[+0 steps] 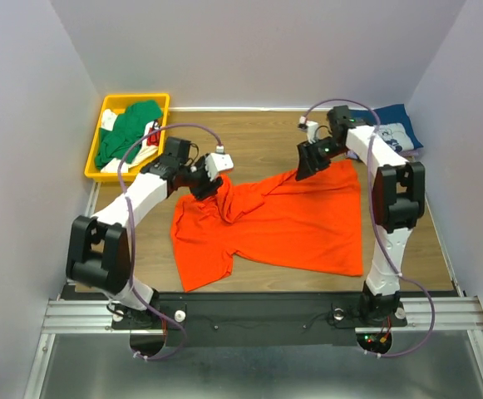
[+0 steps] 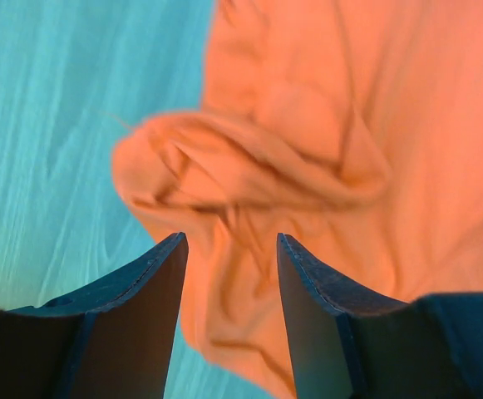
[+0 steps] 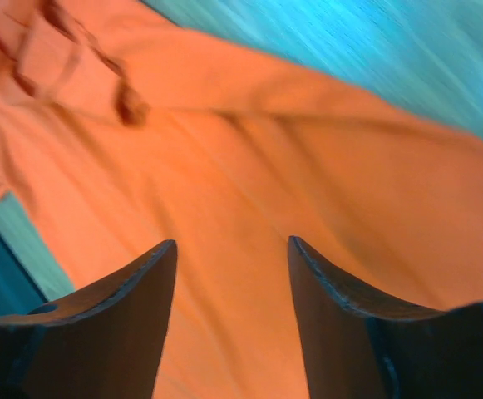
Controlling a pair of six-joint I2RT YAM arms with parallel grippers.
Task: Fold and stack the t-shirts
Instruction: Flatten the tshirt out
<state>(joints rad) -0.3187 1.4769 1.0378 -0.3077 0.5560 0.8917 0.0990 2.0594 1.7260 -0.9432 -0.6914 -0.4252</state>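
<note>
**Shirt of plain bright orange cloth [image 1: 291, 224] lies rumpled on the wooden tabletop [image 1: 258, 137]**

Most of it is spread flat mid-table, but its far left corner is bunched into a heap of folds. The left gripper [image 2: 230, 241] hangs right over that heap, fingers set apart, nothing pinched. The right gripper [image 3: 233, 243] sits over the shirt's far edge, fingers likewise wide. A green cloth t-shirt [image 1: 129, 125] lies in the yellow plastic bin [image 1: 133, 98] at the far left corner. A navy t-shirt with white print [image 1: 391, 129] lies at the far right corner.

Navy cloth t-shirt with white print [image 1: 397, 125] is half hidden behind the right arm [image 1: 374, 154]; bright orange cloth t-shirt [image 3: 249, 191] looks kinda smeared in the right wrist view.
</note>
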